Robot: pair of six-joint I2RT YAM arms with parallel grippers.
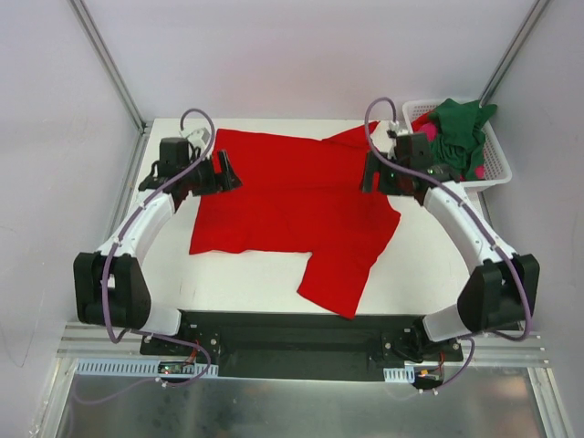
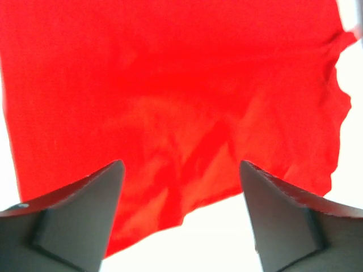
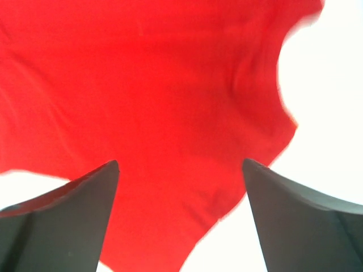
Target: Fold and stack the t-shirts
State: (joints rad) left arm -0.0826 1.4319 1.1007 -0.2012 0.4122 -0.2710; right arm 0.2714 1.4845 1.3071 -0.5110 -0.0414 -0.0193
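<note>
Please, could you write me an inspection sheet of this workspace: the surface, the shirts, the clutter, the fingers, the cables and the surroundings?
Surface: white table, largely covered by cloth.
Job's things: red t-shirt spread out, not folded; dark green t-shirt and magenta t-shirt bunched in the white basket at the far right corner.
Clutter: nothing seen.
Grippers: left gripper and right gripper both open, fingers wide apart over the red t-shirt's left and right sides, holding nothing.
Cables: a purple cable runs along each arm.
Surroundings: white walls, metal frame posts.
</note>
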